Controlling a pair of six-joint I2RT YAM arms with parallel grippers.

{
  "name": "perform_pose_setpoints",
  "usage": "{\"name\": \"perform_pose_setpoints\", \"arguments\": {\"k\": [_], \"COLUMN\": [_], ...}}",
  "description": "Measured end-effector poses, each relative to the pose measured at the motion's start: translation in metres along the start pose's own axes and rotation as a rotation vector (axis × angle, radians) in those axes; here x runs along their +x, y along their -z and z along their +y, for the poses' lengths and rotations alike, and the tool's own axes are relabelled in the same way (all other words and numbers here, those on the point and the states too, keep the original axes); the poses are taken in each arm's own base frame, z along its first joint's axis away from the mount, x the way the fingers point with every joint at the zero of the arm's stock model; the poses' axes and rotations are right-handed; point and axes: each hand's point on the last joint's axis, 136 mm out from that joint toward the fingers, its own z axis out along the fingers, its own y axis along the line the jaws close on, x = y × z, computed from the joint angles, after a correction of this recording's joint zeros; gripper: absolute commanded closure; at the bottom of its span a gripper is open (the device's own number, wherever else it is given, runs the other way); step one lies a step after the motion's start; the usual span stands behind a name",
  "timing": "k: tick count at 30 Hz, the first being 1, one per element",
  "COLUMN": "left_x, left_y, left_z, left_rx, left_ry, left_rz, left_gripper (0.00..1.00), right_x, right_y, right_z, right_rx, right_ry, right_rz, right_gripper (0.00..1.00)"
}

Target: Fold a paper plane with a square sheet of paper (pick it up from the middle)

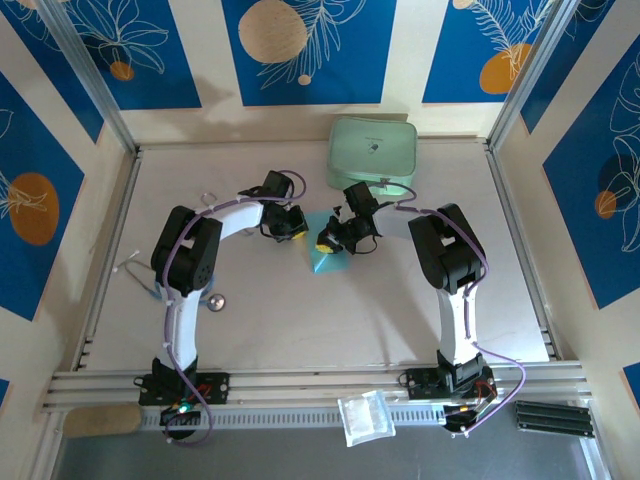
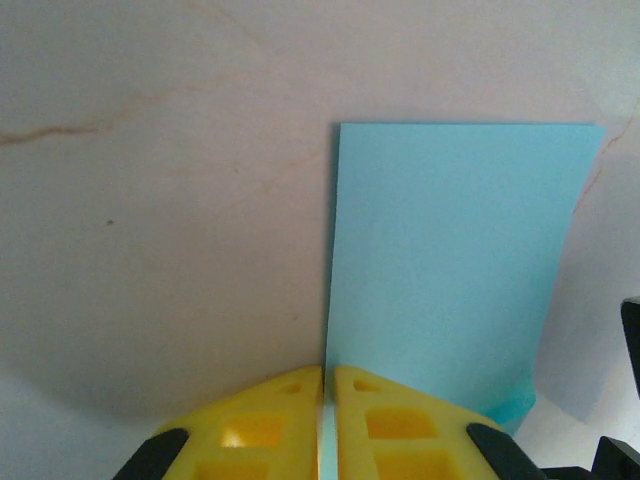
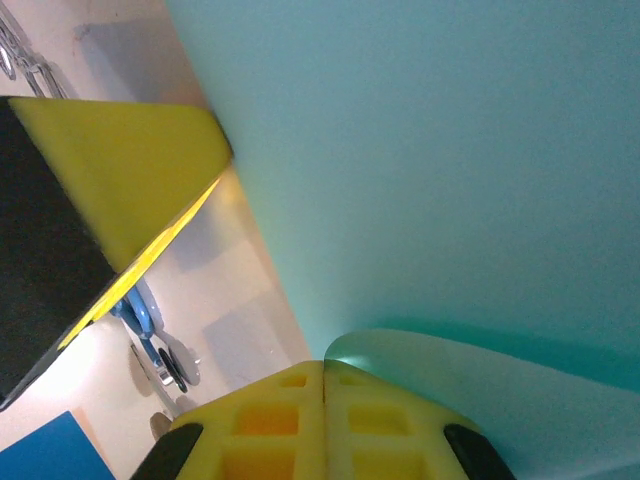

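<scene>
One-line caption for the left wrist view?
Left pincer slightly open at the edge of a thin sky-blue paper sheet over a pale tabletop.

From above, I have the square sheet of paper [image 1: 328, 263] in the middle of the counter [image 1: 300, 330], between my two arms. My left tool [image 1: 291, 226] is at the sheet's left edge and my right tool [image 1: 331, 240] over its near part, only the right one pinched onto it. The case [image 1: 373, 150] lies behind them, by the far wall. A small round piece [image 1: 217, 301] lies beside the left arm. A bag [image 1: 365, 416] rests on the near rail, between the bases.
</scene>
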Motion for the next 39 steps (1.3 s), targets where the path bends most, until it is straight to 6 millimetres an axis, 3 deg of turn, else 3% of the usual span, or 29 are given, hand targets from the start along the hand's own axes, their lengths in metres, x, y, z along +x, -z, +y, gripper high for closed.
{"name": "perform_pose_setpoints", "arguments": {"k": [39], "left_x": [0.0001], "left_y": [0.0], "left_z": [0.0002], "left_rx": [-0.001], "left_ry": [0.001], "left_rz": [0.0], "left_gripper": [0.89], "right_x": [-0.0028], "right_y": [-0.0055], "right_z": [-0.0042], "right_rx": [-0.001], "right_ry": [-0.003], "right_rz": [-0.001], "right_gripper": [1.0]}}
